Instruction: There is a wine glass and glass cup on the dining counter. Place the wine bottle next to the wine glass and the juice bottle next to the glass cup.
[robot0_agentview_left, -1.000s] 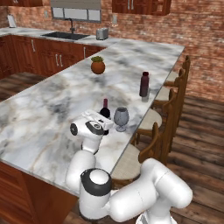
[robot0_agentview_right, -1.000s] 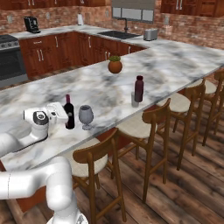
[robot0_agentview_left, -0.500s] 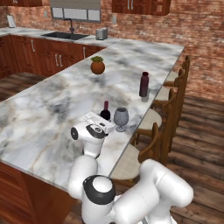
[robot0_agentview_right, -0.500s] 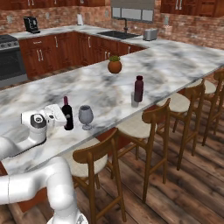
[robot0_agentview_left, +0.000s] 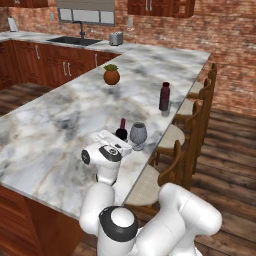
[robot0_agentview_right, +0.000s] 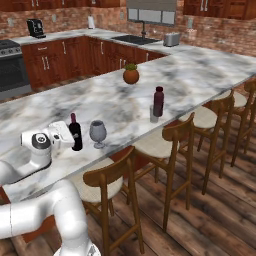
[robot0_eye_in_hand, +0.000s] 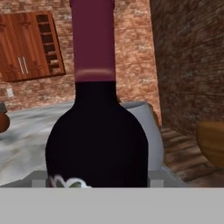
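Observation:
The wine bottle (robot0_agentview_left: 121, 129) (robot0_agentview_right: 75, 132) stands upright on the dining counter (robot0_agentview_left: 50, 125) near its chair-side edge. My gripper (robot0_agentview_left: 118, 138) (robot0_agentview_right: 69, 138) is shut on its lower body. In the hand view the wine bottle (robot0_eye_in_hand: 96, 131) is very close, and the gripper (robot0_eye_in_hand: 98, 179) has a fingertip tight against each side. The wine glass (robot0_agentview_left: 138, 135) (robot0_agentview_right: 97, 132) (robot0_eye_in_hand: 152, 129) stands just beside the bottle, on the side away from my hand. Farther along the counter, the juice bottle (robot0_agentview_left: 164, 96) (robot0_agentview_right: 158, 101) stands next to the glass cup (robot0_agentview_right: 153, 114).
A potted plant (robot0_agentview_left: 111, 75) (robot0_agentview_right: 131, 75) sits mid-counter. Wooden chairs (robot0_agentview_left: 185, 150) (robot0_agentview_right: 112, 180) line the counter's near edge. Wall cabinets with a sink (robot0_agentview_left: 75, 40), a toaster (robot0_agentview_left: 116, 38) and a stove (robot0_agentview_right: 10, 65) lie beyond.
The wine bottle has sunk slightly toward the counter with my hand. The elbow has shifted. Nothing else has moved.

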